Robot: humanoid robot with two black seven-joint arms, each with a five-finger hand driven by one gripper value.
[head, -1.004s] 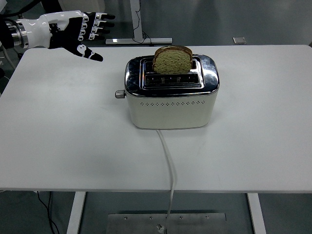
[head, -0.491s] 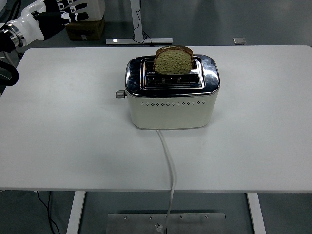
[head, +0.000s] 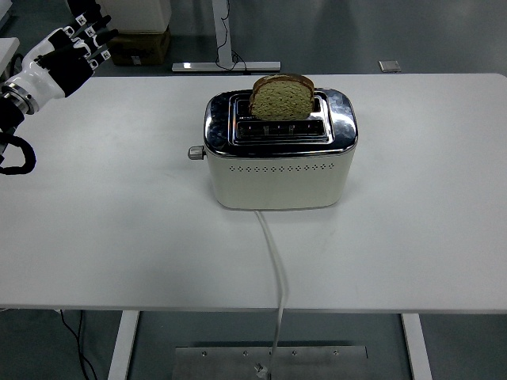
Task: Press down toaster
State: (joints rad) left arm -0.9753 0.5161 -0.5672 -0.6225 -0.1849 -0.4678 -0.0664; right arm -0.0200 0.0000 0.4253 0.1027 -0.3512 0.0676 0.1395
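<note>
A cream toaster (head: 279, 170) with a chrome top stands in the middle of the white table (head: 119, 237). A slice of brown bread (head: 282, 96) sticks up out of its rear slot. The small lever knob (head: 193, 153) juts from the toaster's left end, in the raised position. My left hand (head: 75, 43) is at the top left corner, above the table's far left edge and far from the toaster, with its fingers relaxed and holding nothing. The right arm is out of view.
The toaster's white cord (head: 273, 269) runs from its front over the table's near edge. A cardboard box (head: 139, 43) and a desk frame (head: 226, 65) stand on the floor beyond the table.
My left hand has pulled back to the left and away from the toaster, from above the table's far left part to the picture's top left corner. The toaster and bread have not moved.
</note>
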